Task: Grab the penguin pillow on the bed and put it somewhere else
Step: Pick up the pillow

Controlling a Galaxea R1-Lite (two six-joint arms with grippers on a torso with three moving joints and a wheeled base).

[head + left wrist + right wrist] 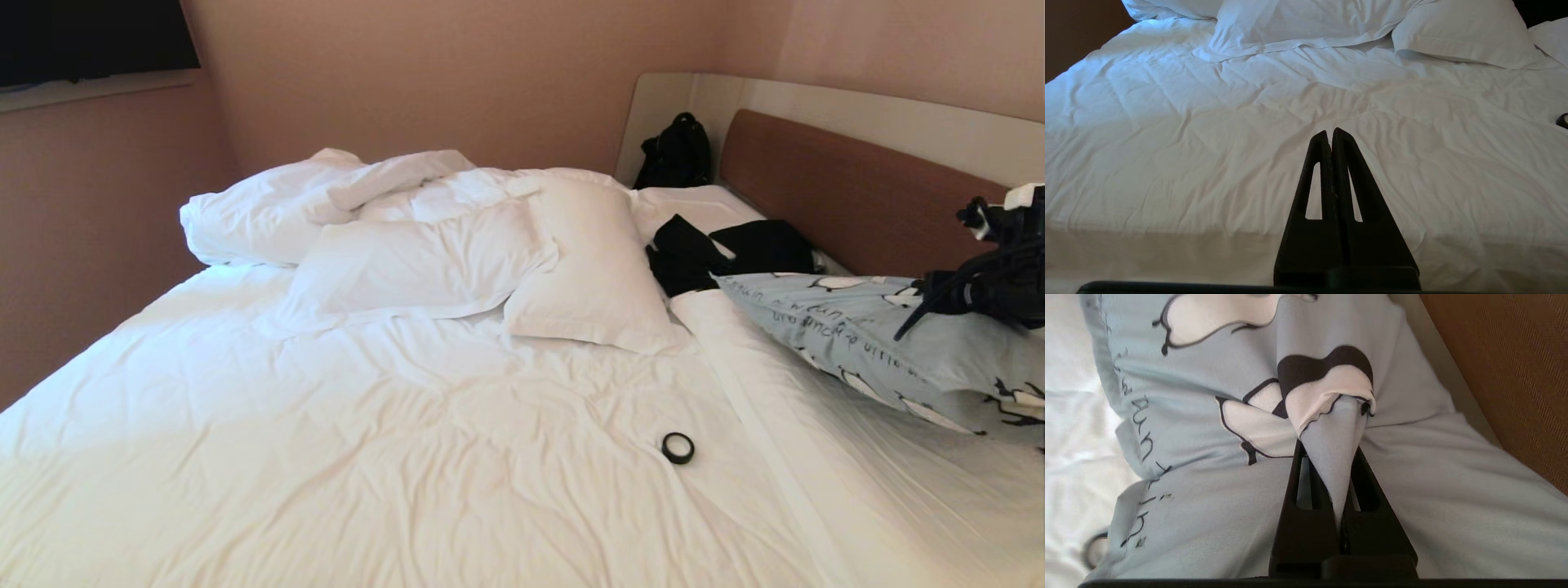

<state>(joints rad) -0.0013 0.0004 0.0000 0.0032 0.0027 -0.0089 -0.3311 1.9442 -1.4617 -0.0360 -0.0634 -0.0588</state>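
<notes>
Here the penguin pillow [890, 343] is pinched by the right tool [1331, 457], its long axis slanting along the bed's [367, 457] headboard side; the left tool [1330, 136] is closed, empty.

The only writing in view is on the penguin pillow [882, 335]. A line of small dark handwritten-style letters runs along its pale blue cloth, next to the row of penguins. In the head view the line is upside down, and in the right wrist view it runs sideways over folds of the cloth [1141, 428]. Single letters can be made out, but no whole word can be read with certainty. No other text, label, brand or number is visible.
</notes>
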